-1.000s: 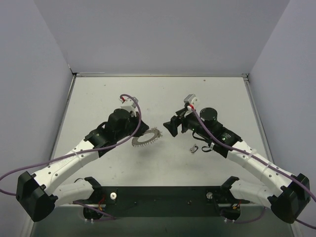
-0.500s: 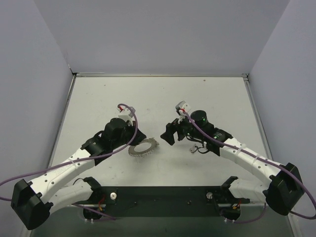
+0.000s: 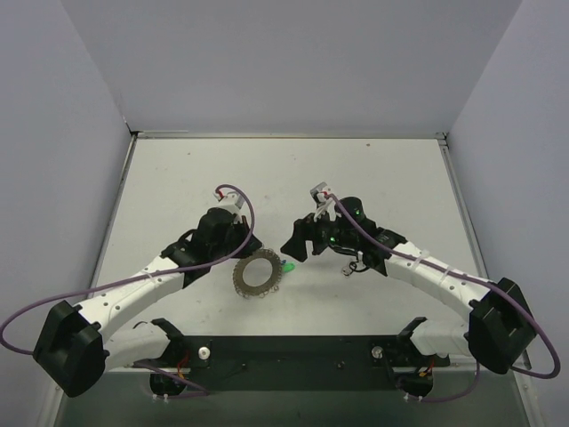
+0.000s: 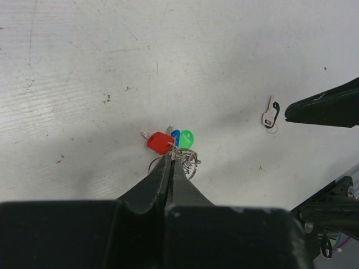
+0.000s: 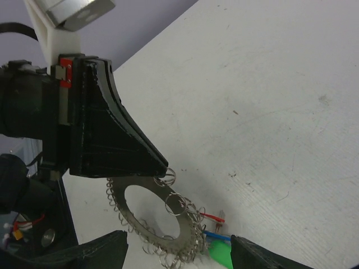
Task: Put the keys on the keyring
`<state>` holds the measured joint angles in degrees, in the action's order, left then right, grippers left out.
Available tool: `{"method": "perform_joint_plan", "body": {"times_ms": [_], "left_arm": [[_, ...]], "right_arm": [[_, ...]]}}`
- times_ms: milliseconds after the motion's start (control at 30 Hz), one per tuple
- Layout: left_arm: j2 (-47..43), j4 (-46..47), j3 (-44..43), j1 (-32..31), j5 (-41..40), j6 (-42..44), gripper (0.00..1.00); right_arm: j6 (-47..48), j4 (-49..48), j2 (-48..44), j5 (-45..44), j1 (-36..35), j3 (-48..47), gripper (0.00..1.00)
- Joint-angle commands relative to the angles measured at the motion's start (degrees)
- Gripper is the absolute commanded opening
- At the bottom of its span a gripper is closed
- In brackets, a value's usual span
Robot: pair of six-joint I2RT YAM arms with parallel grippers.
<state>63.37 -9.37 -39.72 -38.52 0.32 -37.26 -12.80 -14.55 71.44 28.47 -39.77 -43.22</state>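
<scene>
Left wrist view: the closed left gripper (image 4: 170,159) hides most of the keyring (image 4: 189,159), only a few coils showing; right wrist view: the bottom edge cuts off the green key (image 5: 220,256) and the right gripper (image 5: 176,247) fingers; top view: the grey piece (image 3: 352,266) is too small to make out.

**Two arms in, tips nearly nose to nose**

The left arm (image 3: 133,289) stretches forward and inward. The left end effector (image 3: 250,258) is angled down, and its fingers (image 4: 162,179) are pressed flat together, nipping the keyring (image 5: 182,232). The right arm (image 3: 436,276) reaches in from the other side, elbow bent. The right end effector (image 3: 289,252) hangs above the table, facing its partner with its jaws spread wide apart.
</scene>
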Motion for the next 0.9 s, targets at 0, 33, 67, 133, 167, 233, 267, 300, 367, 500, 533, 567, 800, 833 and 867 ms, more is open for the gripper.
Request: {"method": "perform_joint_plan", "body": {"times_ms": [0, 33, 67, 133, 167, 233, 267, 300, 367, 500, 533, 567, 800, 833, 867], "left_arm": [[0.96, 1.28, -0.70, 0.82, 1.53, 0.43, 0.00], [1.05, 1.28, -0.70, 0.82, 1.44, 0.43, 0.00], [0.88, 1.28, -0.62, 0.90, 1.18, 0.43, 0.00], [0.87, 1.37, -0.70, 0.90, 1.09, 0.69, 0.00], [0.70, 1.28, -0.79, 0.91, 1.00, 0.69, 0.00], [0.52, 1.28, -0.79, 0.91, 1.09, 0.78, 0.00], [0.44, 1.19, -0.79, 0.91, 1.09, 0.69, 0.00], [0.43, 1.19, -0.71, 0.91, 1.09, 0.87, 0.00], [0.26, 1.10, -0.62, 0.91, 0.91, 0.87, 0.00], [-0.01, 1.54, -0.27, 0.91, 1.09, 0.78, 0.00], [-0.09, 1.63, -0.35, 0.91, 1.09, 0.87, 0.00], [-0.09, 1.72, -0.44, 0.99, 1.09, 0.96, 0.00], [-0.36, 1.54, -0.35, 0.99, 0.56, 1.05, 0.00], [-0.36, 1.72, -0.18, 0.99, 0.56, 0.96, 0.00], [-0.36, 1.81, -0.09, 1.08, 0.65, 0.96, 0.00]], "right_arm": [[-11.79, -2.25, 1.50, 0.54, 0.92, -3.36, 0.73], [-14.42, -2.15, 1.94, 0.71, 1.27, -3.62, 0.73], [-19.50, -2.24, 2.38, 0.97, 1.62, -3.54, 0.73], [-25.50, -4.16, 4.05, 2.28, 2.59, -2.84, 0.73], [-31.09, -6.18, 4.58, 5.34, 2.76, -1.18, 0.72], [-37.27, -13.55, 6.16, 7.12, 3.38, 0.85, 0.69], [-41.13, -17.58, 6.86, 9.13, 3.64, 2.34, 0.63], [-47.87, -24.84, 8.79, 9.93, 3.73, 4.44, 0.60], [-54.41, -31.30, 11.34, 11.16, 3.82, 5.95, 0.50], [-65.06, -44.42, 17.93, 12.40, 2.42, 8.33, 0.39], [-65.60, -44.25, 18.29, 11.97, 2.07, 8.59, 0.38], [-65.60, -44.25, 18.30, 11.61, 1.28, 8.85, 0.38], [-59.63, -31.01, 12.51, 7.57, -0.13, 9.38, 0.38], [-59.28, -30.46, 12.24, 7.13, -0.22, 9.38, 0.38], [-59.27, -29.76, 12.15, 6.87, -0.22, 9.91, 0.38]]}}
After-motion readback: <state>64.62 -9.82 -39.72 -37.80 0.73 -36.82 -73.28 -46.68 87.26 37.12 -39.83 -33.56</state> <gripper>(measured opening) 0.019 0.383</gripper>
